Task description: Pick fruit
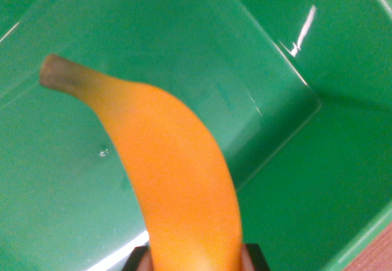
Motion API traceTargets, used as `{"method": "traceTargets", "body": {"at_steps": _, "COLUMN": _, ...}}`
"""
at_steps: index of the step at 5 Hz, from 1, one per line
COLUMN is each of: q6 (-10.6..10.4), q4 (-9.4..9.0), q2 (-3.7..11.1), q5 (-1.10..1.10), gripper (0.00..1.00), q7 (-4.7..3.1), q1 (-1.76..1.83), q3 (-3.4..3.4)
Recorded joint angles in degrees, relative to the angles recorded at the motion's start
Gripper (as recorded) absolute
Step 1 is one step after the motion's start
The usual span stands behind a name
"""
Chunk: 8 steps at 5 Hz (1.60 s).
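At the bottom edge of the wrist view, the gripper [195, 260] shows only as two dark fingertips [138, 260], one on each side of the banana [177, 179]. They press against the fruit's lower end, so the gripper is closed on it. The banana is orange-yellow and blurred, filling the middle of the view. It curves up from the fingertips towards the wrist view's left, ending in a brownish-grey stem tip [56, 73] near the upper left. Behind it lies a green plastic bin [288, 179], seen from above. Its floor and sloping walls fill nearly the whole background, with a bright glare streak on the wall at upper right. The banana does not touch the bin's floor. At the lower right corner, beyond the bin's rim, a small patch of reddish surface [376, 254] shows.
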Motion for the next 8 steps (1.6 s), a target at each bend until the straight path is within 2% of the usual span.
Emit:
{"method": "traceTargets", "body": {"at_steps": 1, "q6": 2.60, "q4": 1.55, "q2": -1.05, "q5": 0.04, "gripper": 1.00, "q7": -0.09, "q1": 0.00, "q3": 0.02}}
{"method": "traceTargets", "body": {"at_steps": 2, "q6": 2.60, "q4": 1.55, "q2": -1.05, "q5": 0.04, "gripper": 1.00, "q7": -0.09, "q1": 0.00, "q3": 0.02}}
{"method": "traceTargets", "body": {"at_steps": 3, "q6": 5.08, "q4": 3.03, "q2": -2.05, "q5": 0.08, "gripper": 1.00, "q7": -0.17, "q1": 0.01, "q3": 0.03}}
{"method": "traceTargets", "body": {"at_steps": 4, "q6": 5.08, "q4": 3.03, "q2": -2.05, "q5": 0.08, "gripper": 1.00, "q7": -0.17, "q1": 0.01, "q3": 0.03}}
{"method": "traceTargets", "body": {"at_steps": 5, "q6": 7.48, "q4": 4.45, "q2": -3.02, "q5": 0.11, "gripper": 1.00, "q7": -0.25, "q1": 0.01, "q3": 0.05}}
{"method": "traceTargets", "body": {"at_steps": 6, "q6": 7.48, "q4": 4.45, "q2": -3.02, "q5": 0.11, "gripper": 1.00, "q7": -0.25, "q1": 0.01, "q3": 0.05}}
{"method": "traceTargets", "body": {"at_steps": 7, "q6": 9.60, "q4": 5.72, "q2": -3.88, "q5": 0.15, "gripper": 1.00, "q7": -0.32, "q1": 0.01, "q3": 0.06}}
{"method": "traceTargets", "body": {"at_steps": 8, "q6": 9.60, "q4": 5.72, "q2": -3.88, "q5": 0.15, "gripper": 1.00, "q7": -0.32, "q1": 0.01, "q3": 0.06}}
